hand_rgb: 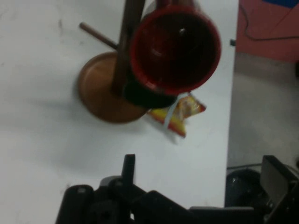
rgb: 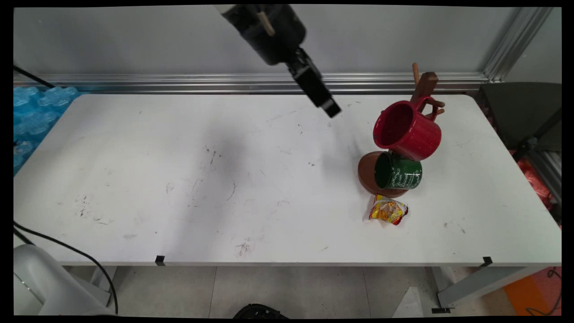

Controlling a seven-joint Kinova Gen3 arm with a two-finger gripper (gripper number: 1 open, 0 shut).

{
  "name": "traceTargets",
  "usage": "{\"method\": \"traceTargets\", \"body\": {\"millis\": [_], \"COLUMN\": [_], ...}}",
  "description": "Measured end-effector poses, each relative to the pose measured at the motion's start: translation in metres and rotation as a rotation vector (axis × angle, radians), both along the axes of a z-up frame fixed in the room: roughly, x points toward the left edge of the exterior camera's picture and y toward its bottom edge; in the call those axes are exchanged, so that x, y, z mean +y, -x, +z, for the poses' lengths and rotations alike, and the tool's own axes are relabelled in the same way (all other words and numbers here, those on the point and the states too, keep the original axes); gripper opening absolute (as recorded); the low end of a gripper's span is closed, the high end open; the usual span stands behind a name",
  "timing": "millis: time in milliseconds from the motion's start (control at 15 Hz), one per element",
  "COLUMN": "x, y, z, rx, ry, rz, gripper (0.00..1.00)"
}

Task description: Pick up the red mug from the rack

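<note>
Above the table (rgb: 179, 179) your gripper (hand_rgb: 198, 175) hung empty, fingers spread wide — closest to the red mug (rgb: 406, 130) on its wooden mug tree (rgb: 423, 87).

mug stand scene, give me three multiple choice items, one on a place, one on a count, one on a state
1. Where does the snack packet lie?
A. on the table's near side of the wooden mug stand's base
B. at the table's far left corner
C. inside the red mug

2. How many mugs hang on the stand?
A. one
B. two
C. four

3. What does the gripper hold?
A. the green mug
B. the snack packet
C. nothing

Answers:
1 A, the packet rests just in front of the round base.
2 B, a red mug hangs above a green mug.
3 C, it hangs in the air left of the stand, touching nothing.
</note>
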State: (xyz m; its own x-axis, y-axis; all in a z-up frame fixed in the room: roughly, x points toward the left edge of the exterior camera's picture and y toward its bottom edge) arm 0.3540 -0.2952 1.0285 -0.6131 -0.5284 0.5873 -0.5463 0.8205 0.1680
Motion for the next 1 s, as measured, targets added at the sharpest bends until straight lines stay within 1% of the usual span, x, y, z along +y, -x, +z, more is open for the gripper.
{"method": "traceTargets", "body": {"millis": [200,467,1000], "x": [-0.004,-0.011,-0.030], "y": [0.024,0.058,0.104], "z": [-0.007,-0.022,-0.058], "rx": [0.029,0.079,0.133], "ry": [-0.009,-0.028,-0.049], "rz": [-0.008,-0.010,0.007], "gripper": [1.00,1.00,1.00]}}
